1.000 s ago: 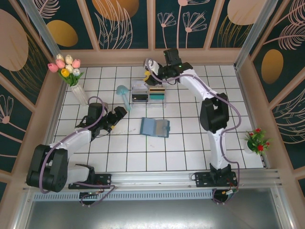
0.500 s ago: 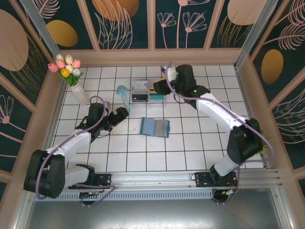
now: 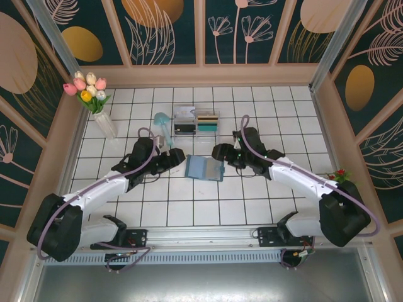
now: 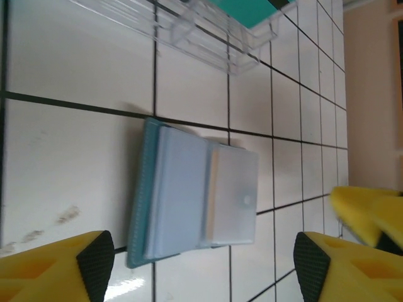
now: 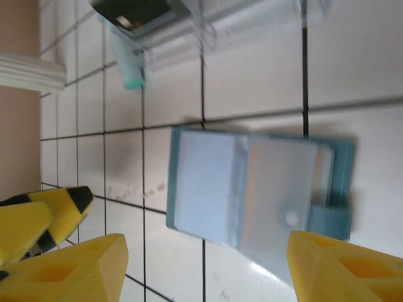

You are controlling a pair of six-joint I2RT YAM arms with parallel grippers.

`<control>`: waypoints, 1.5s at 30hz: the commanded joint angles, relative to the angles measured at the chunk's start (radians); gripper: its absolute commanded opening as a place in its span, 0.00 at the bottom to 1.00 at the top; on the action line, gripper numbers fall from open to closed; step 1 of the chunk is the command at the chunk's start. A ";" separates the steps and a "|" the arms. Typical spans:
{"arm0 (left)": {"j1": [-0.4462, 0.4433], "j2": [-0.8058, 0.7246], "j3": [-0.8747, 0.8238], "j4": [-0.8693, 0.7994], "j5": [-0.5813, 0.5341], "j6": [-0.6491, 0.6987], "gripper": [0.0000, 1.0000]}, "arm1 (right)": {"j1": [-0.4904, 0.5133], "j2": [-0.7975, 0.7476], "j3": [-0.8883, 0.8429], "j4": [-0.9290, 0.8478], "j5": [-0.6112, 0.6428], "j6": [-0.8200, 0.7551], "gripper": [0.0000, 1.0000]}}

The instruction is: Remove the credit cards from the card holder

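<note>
Card holder [image 3: 205, 168] lies open flat mid-surface, blue-grey inside up, right between your two arms. L gripper [image 3: 178, 159] sits just beside it on the left-edge side and R gripper [image 3: 220, 153] just beside it on the right, both jaws spread wide, grasping nothing. Clear box [image 3: 196, 121] sits toward the far edge w/ a teal credit card [image 4: 249, 9] and a dark credit card [image 5: 135, 12] in it.

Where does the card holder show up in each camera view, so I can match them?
Top external: card holder at the centre.
Left wrist: card holder lower centre, lying open.
Right wrist: card holder centre, lying open.
Shared landmark: clear plastic box just beyond it, along the top edge of both wrist views.
</note>
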 commanded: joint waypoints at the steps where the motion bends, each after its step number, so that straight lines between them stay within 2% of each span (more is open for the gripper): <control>1: -0.040 0.034 0.048 0.036 0.002 -0.001 0.73 | 0.020 0.028 -0.032 0.083 -0.035 0.129 0.68; 6: -0.078 0.096 0.062 0.056 -0.010 -0.008 0.55 | 0.034 0.097 -0.040 0.112 -0.033 0.157 0.62; 10: -0.092 0.154 0.072 0.081 -0.012 -0.014 0.48 | 0.037 0.139 -0.021 0.051 0.034 0.155 0.59; 14: -0.100 0.211 0.085 0.107 0.006 -0.014 0.44 | 0.038 0.190 0.001 0.036 0.032 0.130 0.60; 19: -0.105 0.270 0.107 0.082 -0.031 -0.015 0.40 | 0.055 0.260 0.048 0.012 0.015 0.096 0.61; 27: -0.107 0.322 0.067 0.090 -0.050 -0.034 0.35 | 0.063 0.276 0.051 0.226 -0.149 0.083 0.56; 35: -0.109 0.303 0.030 0.087 -0.073 -0.043 0.27 | 0.070 0.379 0.081 0.453 -0.272 0.121 0.56; 41: -0.108 0.175 -0.011 -0.089 -0.330 -0.084 0.22 | 0.081 0.466 0.125 0.484 -0.283 0.142 0.55; 43: -0.110 0.125 -0.040 -0.086 -0.340 -0.097 0.21 | 0.082 0.484 0.125 0.488 -0.284 0.152 0.54; 45: -0.109 0.082 -0.063 -0.044 -0.302 -0.094 0.20 | 0.083 0.500 0.127 0.471 -0.273 0.157 0.53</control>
